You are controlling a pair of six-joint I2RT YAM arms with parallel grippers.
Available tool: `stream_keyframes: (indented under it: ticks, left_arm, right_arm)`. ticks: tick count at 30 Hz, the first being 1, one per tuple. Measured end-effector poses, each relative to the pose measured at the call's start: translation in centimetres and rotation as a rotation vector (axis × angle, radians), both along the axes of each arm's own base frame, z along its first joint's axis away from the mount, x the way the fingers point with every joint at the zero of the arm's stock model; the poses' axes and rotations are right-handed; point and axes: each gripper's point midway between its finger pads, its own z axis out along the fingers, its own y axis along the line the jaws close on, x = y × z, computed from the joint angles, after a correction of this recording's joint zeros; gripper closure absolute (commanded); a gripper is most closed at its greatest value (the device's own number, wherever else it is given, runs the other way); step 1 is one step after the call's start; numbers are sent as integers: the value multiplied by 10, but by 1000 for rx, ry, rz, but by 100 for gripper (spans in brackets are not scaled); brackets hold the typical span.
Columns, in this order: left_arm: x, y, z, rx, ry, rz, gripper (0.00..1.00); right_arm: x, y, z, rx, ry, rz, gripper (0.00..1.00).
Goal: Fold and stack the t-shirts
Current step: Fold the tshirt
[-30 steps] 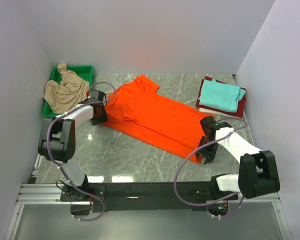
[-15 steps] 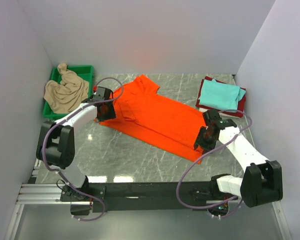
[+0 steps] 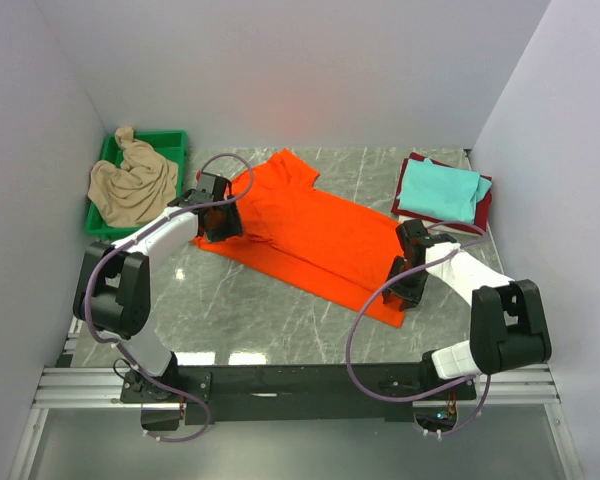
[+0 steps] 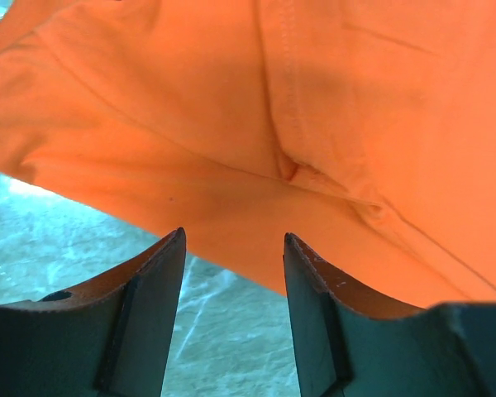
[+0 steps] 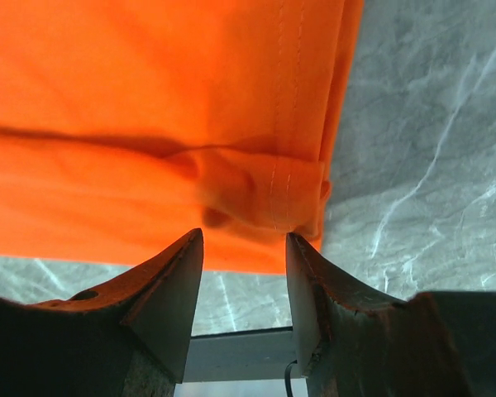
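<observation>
The bright orange t-shirt (image 3: 310, 235) lies spread on the grey marble table, folded lengthwise, running from back left to front right. My left gripper (image 3: 220, 221) is open and empty at the shirt's left sleeve end; the left wrist view shows its fingertips over the edge of the orange cloth (image 4: 298, 124). My right gripper (image 3: 405, 280) is open and empty at the shirt's hem corner, where the right wrist view shows a small fold of the hem (image 5: 264, 194) just ahead of the fingertips. A beige t-shirt (image 3: 132, 182) lies crumpled in the tray. A teal t-shirt (image 3: 438, 190) lies folded on a dark red one (image 3: 483, 205).
A green plastic tray (image 3: 165, 140) stands at the back left against the wall. The folded stack lies at the back right near the right wall. A white edge shows under the stack. White walls close in the table on three sides.
The left gripper has moved right onto the shirt's sleeve end. The right gripper has shifted a little at the shirt's hem corner. The shirt has hardly shifted.
</observation>
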Motion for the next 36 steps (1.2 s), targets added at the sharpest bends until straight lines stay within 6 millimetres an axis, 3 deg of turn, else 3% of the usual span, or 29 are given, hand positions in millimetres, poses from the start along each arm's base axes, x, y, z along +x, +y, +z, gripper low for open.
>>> stream_keyframes:
  ticks: [8, 23, 36]
  left_arm:
    - [1, -17, 5, -62, -11, -25, 44]
    - [2, -29, 6, -91, -17, -53, 44]
    - [-1, -45, -13, -132, 32, -85, 44]
  right_arm:
    - [6, -6, -7, -42, 0, -5, 49]
    - [35, -20, -6, -119, -30, -23, 50]
    - [62, -39, 10, -188, -100, -60, 50]
